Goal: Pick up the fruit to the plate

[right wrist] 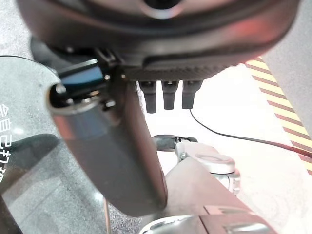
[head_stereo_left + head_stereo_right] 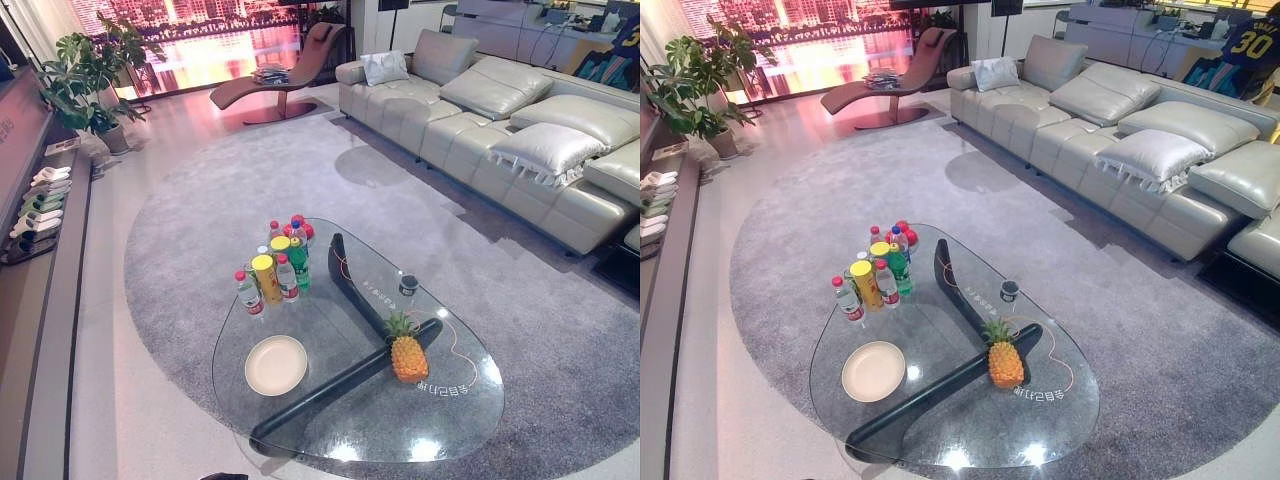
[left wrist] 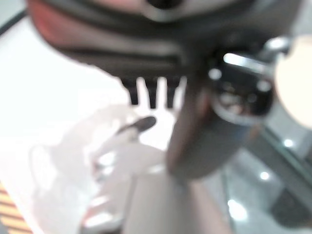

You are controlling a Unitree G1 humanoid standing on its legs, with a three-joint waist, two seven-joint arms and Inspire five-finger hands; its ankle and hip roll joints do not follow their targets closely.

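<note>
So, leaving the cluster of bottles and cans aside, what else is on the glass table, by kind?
Pineapple: 1
Plate: 1
Small dark jar: 1
Red round fruits: at least 2
Total: at least 5

Left robot hand (image 3: pixel 195 97) blurred, finger pose unclear

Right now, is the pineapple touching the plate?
Apart. The left eye view shows the pineapple lying on its side on the glass table, with bare glass and the dark table base between it and the plate.
</note>
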